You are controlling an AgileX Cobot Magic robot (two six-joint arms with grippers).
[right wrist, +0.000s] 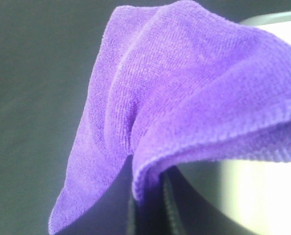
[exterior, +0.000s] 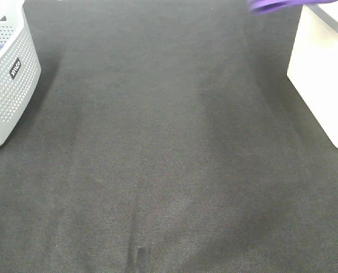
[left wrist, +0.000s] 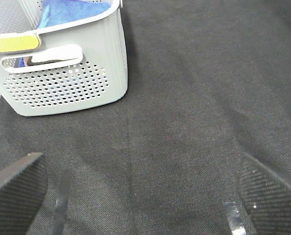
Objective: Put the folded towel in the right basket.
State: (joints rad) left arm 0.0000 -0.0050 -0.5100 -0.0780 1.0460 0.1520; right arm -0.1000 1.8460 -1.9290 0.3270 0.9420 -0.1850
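The folded purple towel (right wrist: 184,93) hangs from my right gripper (right wrist: 150,200), which is shut on it; only a dark finger shows under the cloth. In the exterior high view only an edge of the towel (exterior: 276,4) shows at the top right, beside the far corner of the white right basket (exterior: 322,74). The basket's white wall also shows in the right wrist view (right wrist: 262,196), just behind the towel. My left gripper (left wrist: 145,196) is open and empty, well above the black cloth. Neither arm shows in the exterior high view.
A grey perforated basket (exterior: 9,85) stands at the left edge, close to my left gripper (left wrist: 62,83), with a blue towel (left wrist: 72,12) inside. A black cloth (exterior: 169,142) covers the table. A small tape mark (exterior: 140,259) lies near the front edge.
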